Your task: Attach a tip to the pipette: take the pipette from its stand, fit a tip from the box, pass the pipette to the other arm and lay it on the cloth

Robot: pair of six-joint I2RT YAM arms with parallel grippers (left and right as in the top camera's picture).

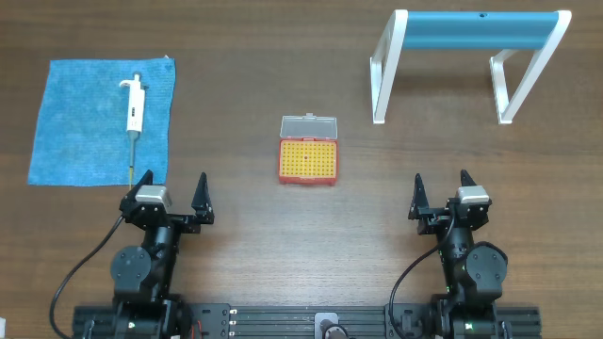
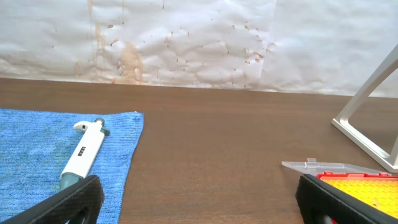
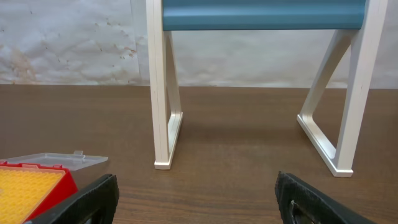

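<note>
Wooden surface (image 1: 236, 85), from above: pipette (image 1: 134, 105) lies on the blue cloth (image 1: 66, 122), left of the tip box (image 1: 308, 162); stand (image 1: 476, 28) right of the box. Left wrist view: left jaws open, empty. Right wrist view: right jaws open, empty.

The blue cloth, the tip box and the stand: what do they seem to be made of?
The blue cloth looks like microfibre: matte, with a fine ribbed weave. The tip box seems plastic: glossy orange-red base, clear lid. The stand has a smooth teal bar on white legs, painted metal or hard plastic; I cannot tell which.
</note>
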